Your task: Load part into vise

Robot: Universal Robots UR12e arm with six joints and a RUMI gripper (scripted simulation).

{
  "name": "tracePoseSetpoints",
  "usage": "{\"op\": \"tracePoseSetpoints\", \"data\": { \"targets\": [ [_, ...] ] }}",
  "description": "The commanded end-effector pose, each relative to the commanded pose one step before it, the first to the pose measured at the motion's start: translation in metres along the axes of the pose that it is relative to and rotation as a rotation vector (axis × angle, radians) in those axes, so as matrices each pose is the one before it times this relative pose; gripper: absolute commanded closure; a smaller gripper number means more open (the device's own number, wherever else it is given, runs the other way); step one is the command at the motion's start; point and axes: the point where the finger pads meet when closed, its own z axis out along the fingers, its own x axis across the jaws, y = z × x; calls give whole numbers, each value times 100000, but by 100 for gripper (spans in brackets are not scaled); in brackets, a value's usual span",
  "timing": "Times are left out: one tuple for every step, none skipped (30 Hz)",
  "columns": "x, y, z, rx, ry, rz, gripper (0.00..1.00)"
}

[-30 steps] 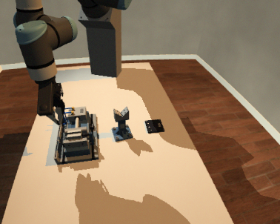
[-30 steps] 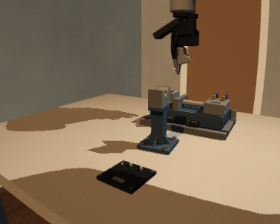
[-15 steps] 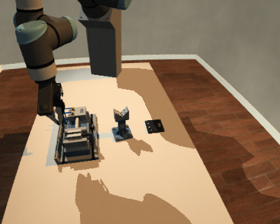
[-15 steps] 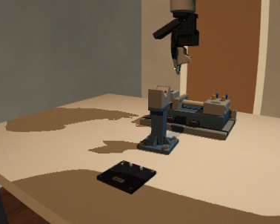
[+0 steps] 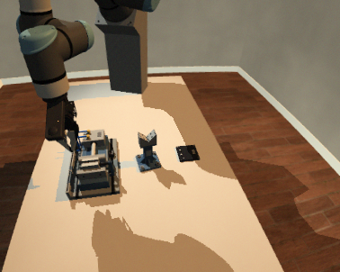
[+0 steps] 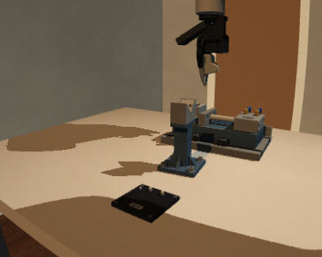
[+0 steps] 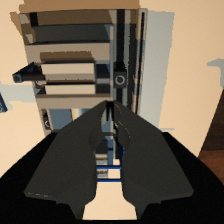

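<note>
tabletop (image 5: 142, 198) (image 6: 245, 204): warm light, hard shadows
wall (image 5: 205, 36) (image 6: 75, 55): dim, grainy
my fingers: nearly black in my view

The pincer (image 5: 75, 149) (image 6: 205, 84) (image 7: 110, 102) hangs shut and bare, pointing downward beneath the wrist (image 5: 52, 89) (image 6: 209, 7).

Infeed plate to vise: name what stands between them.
The V-block stands between the infeed plate and the vise; the top view shows it.
</note>
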Motion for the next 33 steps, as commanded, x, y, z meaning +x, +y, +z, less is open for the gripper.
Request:
{"op": "tracePoseSetpoints", "data": {
  "targets": [
    [-3,-45,168,93,29,-24,100],
    [-2,0,69,0,0,0,100],
    [0,0,0,0,0,0,100],
    [0,0,0,0,0,0,100],
    [-2,0,77,0,0,0,100],
    [-2,0,85,0,0,0,100],
    [-2,0,94,0,0,0,100],
    [-2,0,101,0,0,0,100],
    [-3,0,109,0,0,0,100],
    [-3,0,116,0,0,0,100],
    [-2,0,123,0,0,0,100],
    [-3,0,130,0,0,0,100],
    [-3,0,136,0,0,0,100],
    [-3,0,141,0,0,0,100],
    [-3,0,146,0,0,0,100],
    [-4,0,150,0,0,0,100],
    [-4,0,154,0,0,0,100],
    [-3,0,157,0,0,0,100],
    [-4,0,159,0,0,0,100],
    [0,0,0,0,0,0,100],
    [0,0,0,0,0,0,100],
    [-4,0,161,0,0,0,100],
    [-3,0,162,0,0,0,100],
    [-4,0,162,0,0,0,100],
    [-4,0,162,0,0,0,100],
    [-3,0,161,0,0,0,100],
    [-4,0,159,0,0,0,100],
    [-4,0,156,0,0,0,100],
    [-3,0,153,0,0,0,100],
    [-4,0,149,0,0,0,100],
    [-4,0,144,0,0,0,100],
    [-3,0,139,0,0,0,100],
    [-3,0,134,0,0,0,100]
  ]
}}
